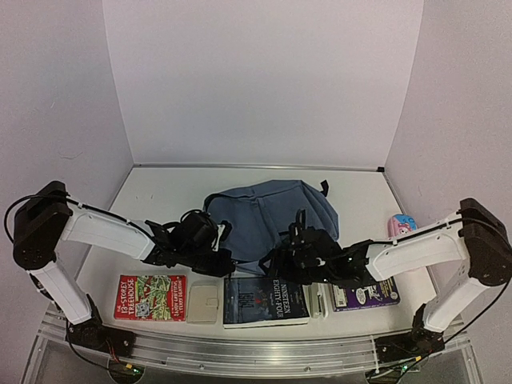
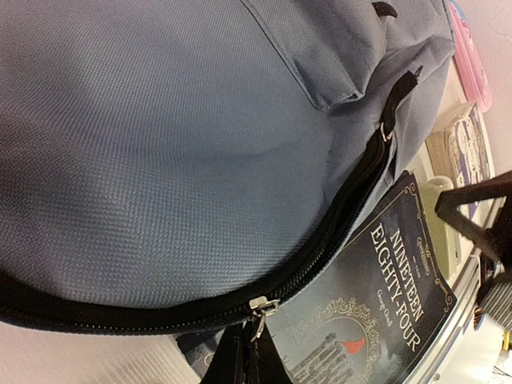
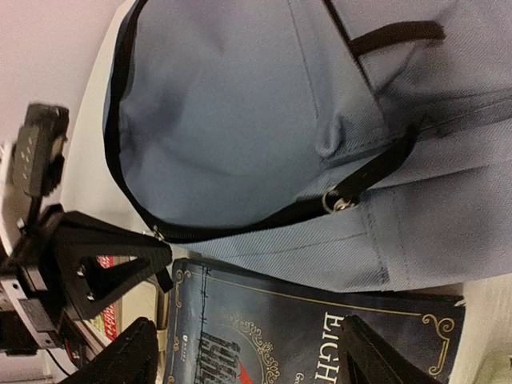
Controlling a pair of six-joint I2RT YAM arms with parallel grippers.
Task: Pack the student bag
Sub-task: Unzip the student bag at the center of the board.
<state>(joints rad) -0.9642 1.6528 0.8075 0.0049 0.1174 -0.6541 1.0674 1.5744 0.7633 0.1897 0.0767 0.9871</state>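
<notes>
One student bag (image 1: pixel 268 212) — zipped, left claw (image 2: pixel 246 340) pinching its zipper pull (image 2: pixel 260 309).

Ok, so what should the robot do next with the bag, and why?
Probably slide the zipper pull along its track to open it: the left gripper is pinched shut on it, the student bag looks zipped closed, and the Nineteen Eighty-Four book lies outside.

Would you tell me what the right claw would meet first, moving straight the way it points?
Probably the backpack, just past the dark book beneath the right claw; depth is hard to judge.
</notes>
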